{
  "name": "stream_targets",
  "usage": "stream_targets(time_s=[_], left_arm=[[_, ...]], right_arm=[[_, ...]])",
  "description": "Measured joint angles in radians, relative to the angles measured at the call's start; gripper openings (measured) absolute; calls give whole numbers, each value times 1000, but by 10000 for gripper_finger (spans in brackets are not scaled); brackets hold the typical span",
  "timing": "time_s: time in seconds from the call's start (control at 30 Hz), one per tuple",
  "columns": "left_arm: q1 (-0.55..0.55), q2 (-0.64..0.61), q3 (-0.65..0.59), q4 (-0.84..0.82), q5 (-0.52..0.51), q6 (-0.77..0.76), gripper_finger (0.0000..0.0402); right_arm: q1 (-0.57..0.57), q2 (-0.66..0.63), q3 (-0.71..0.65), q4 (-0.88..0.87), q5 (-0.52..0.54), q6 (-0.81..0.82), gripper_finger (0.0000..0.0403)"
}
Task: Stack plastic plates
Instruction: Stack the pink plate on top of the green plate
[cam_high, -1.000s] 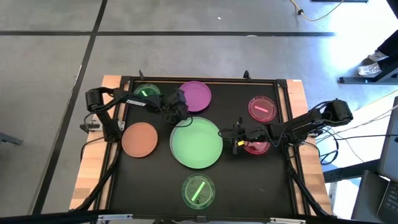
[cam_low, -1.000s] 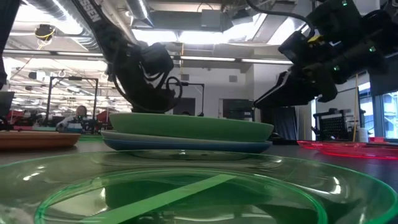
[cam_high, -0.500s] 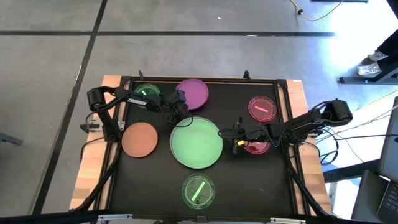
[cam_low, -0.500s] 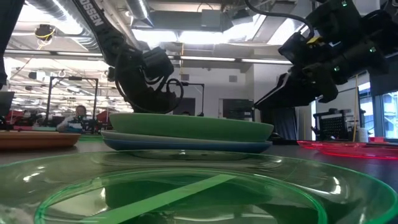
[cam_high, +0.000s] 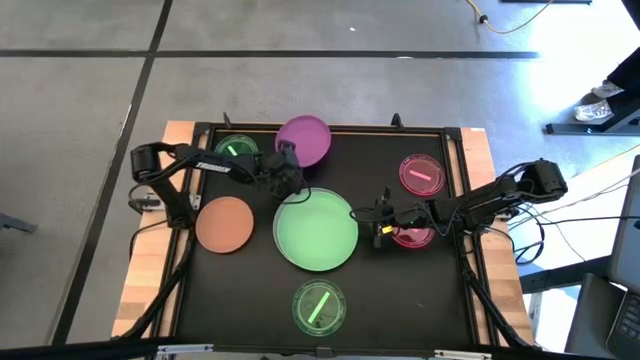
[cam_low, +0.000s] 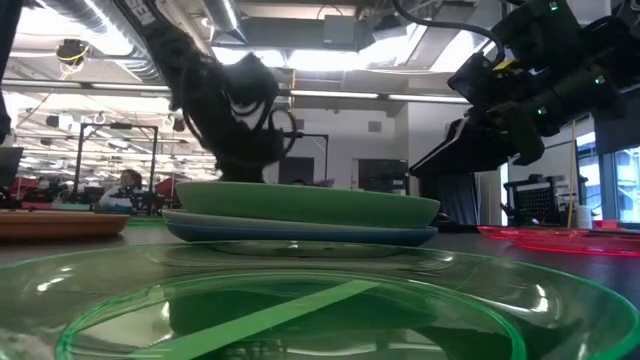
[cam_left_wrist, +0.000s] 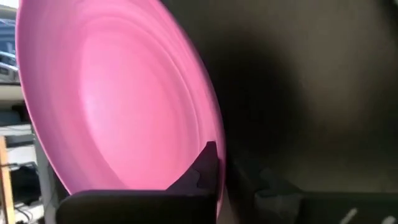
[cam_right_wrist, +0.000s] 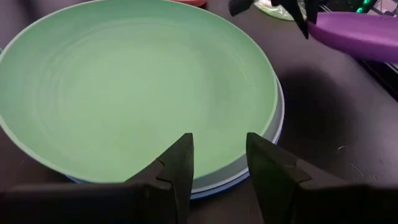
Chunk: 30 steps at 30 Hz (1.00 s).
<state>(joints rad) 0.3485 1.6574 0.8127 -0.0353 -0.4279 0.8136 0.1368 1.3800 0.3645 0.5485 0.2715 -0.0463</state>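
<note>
Clearly the left tool (cam_high: 288, 172) is clamped on the near rim of the purple plate (cam_high: 304, 139), its fingers (cam_left_wrist: 208, 163) pinching the edge so the plate tips up off the counter (cam_high: 250, 290) at the far side of the tray; a rim grip like this suits a thin flat plate that offers nothing else to hold, and I judge it is being carried toward the pile. Just beside it sits that pile, the large green plate (cam_high: 316, 229) resting on a whitish-grey one, with a blue one whose edge shows beneath it in the low view. The right tool (cam_high: 381, 221) hovers at the pile's right edge with its fingers (cam_right_wrist: 177, 163) apart and holding nothing, apparently waiting. Farther out lie the orange plate (cam_high: 225, 223), a small green plate (cam_high: 319, 306) at the front, another small green one (cam_high: 236, 148) behind the left arm, and two small pink plates (cam_high: 421, 173).
</note>
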Motion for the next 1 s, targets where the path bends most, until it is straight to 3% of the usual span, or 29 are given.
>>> stream_targets(time_s=[0.27,0.47,0.7,1.0], left_arm=[[-115,-178,0,-49,-23,-84,11],[-222,-279,0,-99,83,-314,12],[-383,-295,0,-81,251,-557,12],[-568,-280,0,-79,296,-726,12]], right_arm=[[0,0,0,0,0,0,138],[0,0,0,0,5,16,138],[0,0,1,0,6,16,138],[0,0,1,0,8,16,138]])
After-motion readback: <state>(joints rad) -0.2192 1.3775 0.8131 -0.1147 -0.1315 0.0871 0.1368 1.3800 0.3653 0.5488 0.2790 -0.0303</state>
